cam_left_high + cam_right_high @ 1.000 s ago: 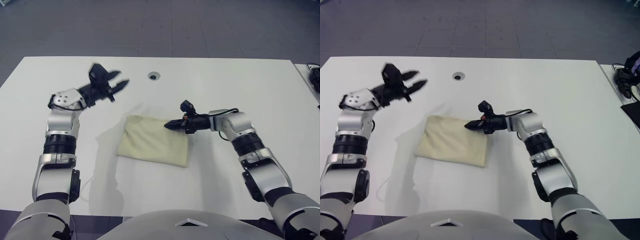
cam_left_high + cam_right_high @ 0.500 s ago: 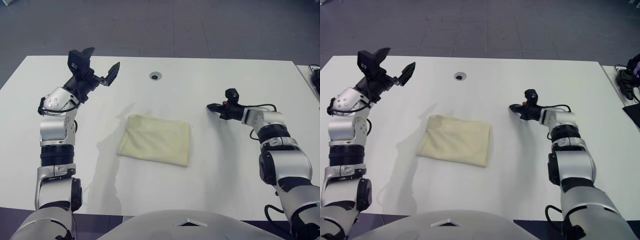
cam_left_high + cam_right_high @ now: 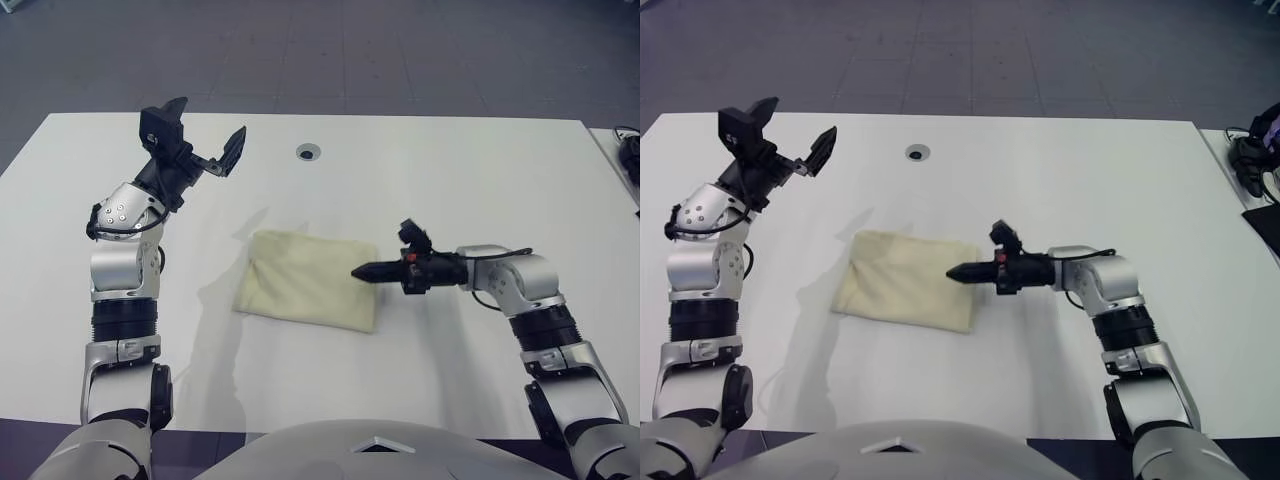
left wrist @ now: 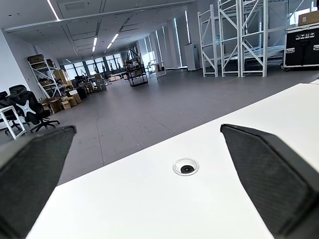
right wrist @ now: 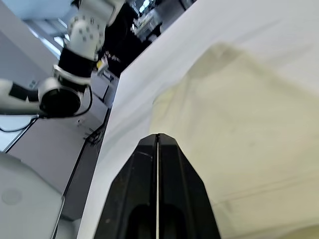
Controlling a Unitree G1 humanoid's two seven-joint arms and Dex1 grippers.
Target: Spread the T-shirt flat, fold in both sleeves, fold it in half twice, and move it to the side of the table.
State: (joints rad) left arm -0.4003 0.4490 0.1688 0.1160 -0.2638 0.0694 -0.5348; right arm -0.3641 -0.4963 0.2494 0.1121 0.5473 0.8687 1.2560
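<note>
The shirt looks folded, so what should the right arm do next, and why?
Probably slide the right gripper leftward, pushing the folded T-shirt toward the left side of the table. The gripper is shut with its tip at the shirt's right edge, and the shirt lies mid-table.

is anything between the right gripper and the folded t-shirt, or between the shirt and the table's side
Nothing visible does. The right gripper, shut, has its tip at the right edge of the T-shirt, and no object lies on the table between the shirt and either side.
</note>
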